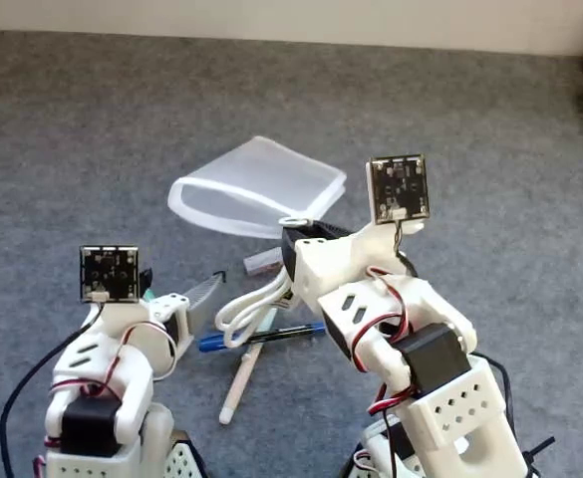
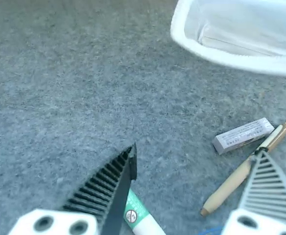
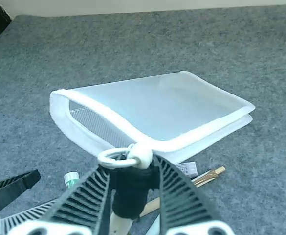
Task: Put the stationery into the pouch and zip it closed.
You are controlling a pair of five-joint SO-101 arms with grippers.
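We record the right gripper (image 3: pixel 129 169) pinching a coiled white cable in front of the mesh pouch (image 3: pixel 147 110) at the middle of the carpet (image 1: pixel 92 119); the left gripper (image 2: pixel 197 150), claws spread, hangs near the eraser (image 2: pixel 243 135).

Light was soft and even across the grey surface (image 1: pixel 92 129) in the high view. No hard shadows, just a faint dark band under the near edge of the pouch (image 1: pixel 256 189). It looked like the light came from above and the far side. A bright patch sat at the right edge of that view. In the left wrist view the pouch was nearly blown out white. In the right wrist view light shone through it, the white cable pinched in the right tool (image 3: pixel 130 166) glared a bit, and one far corner went black.
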